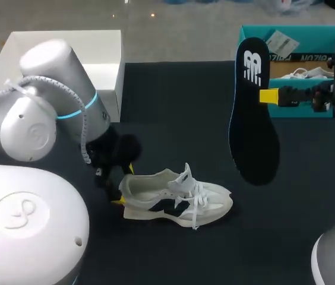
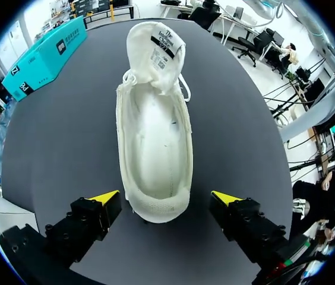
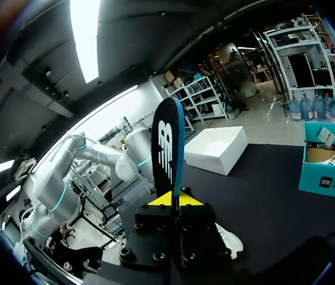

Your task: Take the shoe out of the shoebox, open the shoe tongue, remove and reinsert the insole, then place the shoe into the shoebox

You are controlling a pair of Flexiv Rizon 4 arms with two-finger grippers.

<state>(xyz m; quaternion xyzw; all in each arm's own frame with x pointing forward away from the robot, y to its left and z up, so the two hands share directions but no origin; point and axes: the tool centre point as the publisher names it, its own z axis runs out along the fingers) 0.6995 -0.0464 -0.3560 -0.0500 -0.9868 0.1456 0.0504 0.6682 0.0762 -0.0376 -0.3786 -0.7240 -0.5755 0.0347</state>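
I'm gripping the black foam insole (image 1: 252,113) aloft in the right end effector (image 3: 172,199); left end effector (image 2: 164,196) is sitting open astride the white mesh sneaker's (image 2: 155,136) heel, toward the worktop's (image 1: 173,119) front edge. Unclamped, it's risking sliding.

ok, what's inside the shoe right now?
Only bare white lining shows inside the shoe; there is no insole in it. The insole is clamped in the right gripper, up in the air. The toe end is hidden under the raised tongue.

White logo on the black insole (image 1: 252,119). Illegible small print on the shoe tongue (image 2: 158,41) and teal shoebox (image 2: 46,53).
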